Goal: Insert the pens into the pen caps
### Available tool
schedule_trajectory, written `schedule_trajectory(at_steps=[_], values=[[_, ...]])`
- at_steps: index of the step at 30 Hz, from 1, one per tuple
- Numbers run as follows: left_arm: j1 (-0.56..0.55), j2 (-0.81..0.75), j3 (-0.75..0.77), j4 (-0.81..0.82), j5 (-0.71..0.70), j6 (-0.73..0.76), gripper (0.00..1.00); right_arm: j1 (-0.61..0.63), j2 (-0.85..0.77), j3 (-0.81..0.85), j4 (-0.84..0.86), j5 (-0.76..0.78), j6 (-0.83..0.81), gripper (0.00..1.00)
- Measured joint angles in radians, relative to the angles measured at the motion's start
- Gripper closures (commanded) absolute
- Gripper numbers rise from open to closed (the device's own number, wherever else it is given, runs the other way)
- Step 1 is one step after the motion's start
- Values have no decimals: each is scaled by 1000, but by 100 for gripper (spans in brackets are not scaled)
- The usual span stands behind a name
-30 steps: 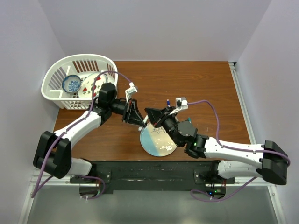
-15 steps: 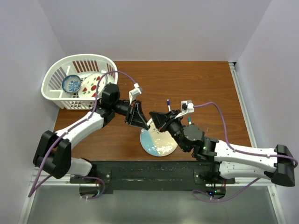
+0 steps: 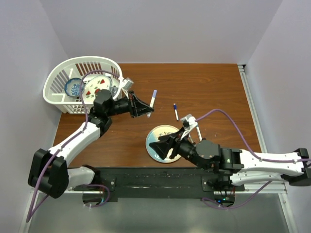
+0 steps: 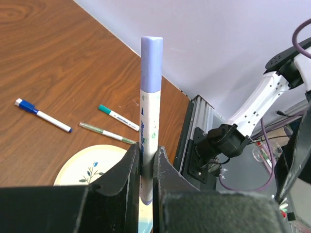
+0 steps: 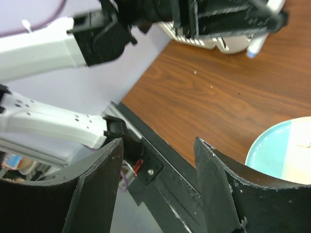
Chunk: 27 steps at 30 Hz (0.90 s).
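Lilac-capped pen [image 4: 148, 121] sits clamped in the left fingers [image 4: 124, 170], held above the table [image 3: 214, 92]. Right fingers [image 5: 97, 184] gape empty over the plate [image 3: 165, 132]. Beyond it lies a blue-ended pen [image 3: 175, 111].

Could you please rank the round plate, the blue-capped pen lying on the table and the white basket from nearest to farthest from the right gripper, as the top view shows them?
From the right gripper:
1. plate: the gripper overlaps it in this view, near the table's front edge.
2. blue-capped pen: on the bare table just beyond the plate.
3. basket: at the table's far-left corner.
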Motion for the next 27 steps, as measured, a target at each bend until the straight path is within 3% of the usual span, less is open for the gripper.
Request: schedule_trajectory(at_steps=[5, 12, 19, 22, 24, 26, 27], values=[[0, -77, -45, 36, -8, -27, 100, 0, -32, 6, -4, 66, -51, 36], [0, -163, -140, 163, 11, -126, 100, -31, 66, 89, 13, 175, -171, 39], [-1, -214, -211, 244, 37, -182, 100, -264, 204, 214, 46, 42, -148, 43], [0, -227, -229, 267, 42, -196, 100, -303, 266, 237, 64, -24, -131, 50], [0, -232, -235, 275, 45, -203, 100, -302, 303, 248, 72, -62, -123, 60], [0, -233, -238, 289, 48, -212, 100, -302, 338, 250, 84, -98, -109, 71], [0, -233, -239, 290, 55, -214, 100, -301, 354, 250, 92, -106, -102, 84]])
